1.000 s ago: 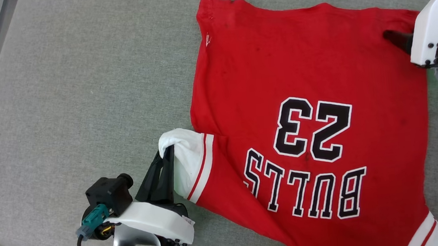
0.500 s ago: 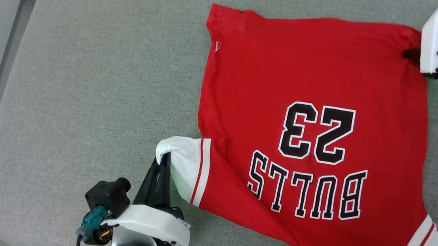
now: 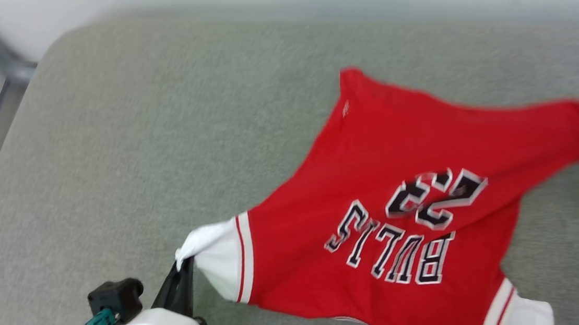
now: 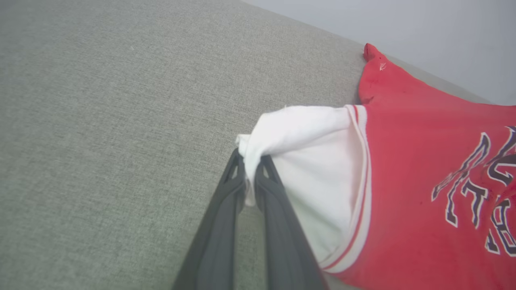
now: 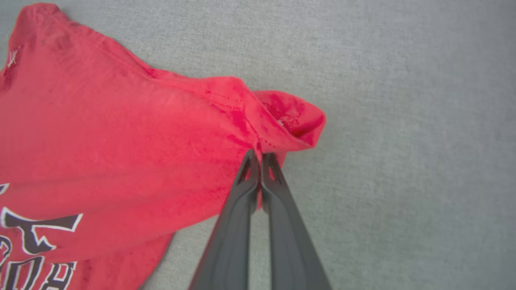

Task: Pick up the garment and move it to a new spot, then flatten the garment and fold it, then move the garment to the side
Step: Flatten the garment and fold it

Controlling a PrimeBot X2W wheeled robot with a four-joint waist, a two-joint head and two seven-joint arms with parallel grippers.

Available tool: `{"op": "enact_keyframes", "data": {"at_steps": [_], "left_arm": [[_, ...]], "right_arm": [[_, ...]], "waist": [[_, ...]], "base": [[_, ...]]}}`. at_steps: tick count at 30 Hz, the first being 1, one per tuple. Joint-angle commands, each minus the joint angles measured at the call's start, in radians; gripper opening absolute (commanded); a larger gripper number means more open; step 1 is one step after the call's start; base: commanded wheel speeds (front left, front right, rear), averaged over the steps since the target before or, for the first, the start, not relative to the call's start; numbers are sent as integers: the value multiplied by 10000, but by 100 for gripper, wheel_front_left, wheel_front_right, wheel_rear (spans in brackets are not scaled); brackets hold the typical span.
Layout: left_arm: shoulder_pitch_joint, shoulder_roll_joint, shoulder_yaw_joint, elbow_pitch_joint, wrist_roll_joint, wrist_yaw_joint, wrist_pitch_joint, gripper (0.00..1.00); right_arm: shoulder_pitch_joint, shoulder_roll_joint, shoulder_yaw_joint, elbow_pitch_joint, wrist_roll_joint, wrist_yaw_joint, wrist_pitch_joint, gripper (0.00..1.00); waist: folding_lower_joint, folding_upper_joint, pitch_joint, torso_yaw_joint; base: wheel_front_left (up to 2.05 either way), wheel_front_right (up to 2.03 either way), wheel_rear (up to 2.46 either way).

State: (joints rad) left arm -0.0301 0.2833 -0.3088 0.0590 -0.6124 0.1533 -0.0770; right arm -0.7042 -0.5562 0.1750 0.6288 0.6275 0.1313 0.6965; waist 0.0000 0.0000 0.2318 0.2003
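The left tool point(image 4: 250, 159) pinches the white sleeve of the garment point(image 3: 399, 163); the right tool point(image 5: 259, 155) is clamped on its opposite red corner. Pick-up looks begun; relocating, flattening and folding remain.

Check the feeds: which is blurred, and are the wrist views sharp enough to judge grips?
Head view: motion-blurred, garment lettering smeared. Left wrist view: crisp at the left gripper pinching the white sleeve. Right wrist view: crisp, right gripper shut on a red corner.

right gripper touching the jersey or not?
Touching. The right wrist view shows the right gripper with its jaws shut on a bunched red corner of the jersey.
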Motion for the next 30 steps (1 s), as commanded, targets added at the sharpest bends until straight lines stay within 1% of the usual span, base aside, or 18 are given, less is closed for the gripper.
{"op": "enact_keyframes", "data": {"at_steps": [1,2,4,7,9,13,19,21,22,25,27,30], "left_arm": [[284,142,91,-7,-89,90,108,0],[284,142,91,-7,-89,90,108,0],[471,196,119,-14,-170,148,221,0],[733,307,162,-32,-257,225,364,0],[894,365,158,-17,-308,253,456,0],[1153,444,167,45,-411,292,617,0],[1384,545,147,86,-496,307,774,0],[1398,563,134,65,-526,313,815,0],[1398,571,128,51,-535,318,815,0],[1349,592,109,16,-546,324,865,0],[1307,598,84,-4,-544,310,881,0],[1258,619,39,-38,-515,302,918,0]], "right_arm": [[1106,-85,-330,-458,81,-11,-178,0],[1106,-85,-330,-458,81,-11,-178,0],[2213,28,-755,-992,55,-12,-315,0],[3901,392,-1479,-1883,-98,-12,-484,0],[5052,761,-1967,-2489,-301,-11,-512,0],[6995,1727,-2948,-3702,-668,-12,-375,0],[9358,3511,-4086,-5324,-1432,-9,130,0],[9873,4113,-4299,-5689,-1615,-9,295,0],[10056,4312,-4355,-5832,-1663,-9,314,0],[10277,4692,-4505,-6066,-1769,-9,-67,0],[10147,4829,-4608,-6094,-1736,-9,-613,100],[9696,4876,-4718,-6125,-1831,-9,-1858,100]], "waist": [[0,0,-689,-628],[0,0,-689,-628],[0,0,-961,-842],[0,0,-1288,-1155],[0,0,-1487,-1325],[0,0,-1788,-1596],[0,0,-2075,-1778],[0,0,-2092,-1809],[0,0,-2092,-1821],[0,0,-2076,-1853],[0,0,-2067,-1872],[0,0,-2064,-1882]], "base": [[0,0,0],[0,0,0],[0,0,0],[0,0,0],[0,0,0],[0,0,0],[0,0,0],[0,0,0],[0,0,0],[0,0,0],[0,0,0],[0,0,0]]}}
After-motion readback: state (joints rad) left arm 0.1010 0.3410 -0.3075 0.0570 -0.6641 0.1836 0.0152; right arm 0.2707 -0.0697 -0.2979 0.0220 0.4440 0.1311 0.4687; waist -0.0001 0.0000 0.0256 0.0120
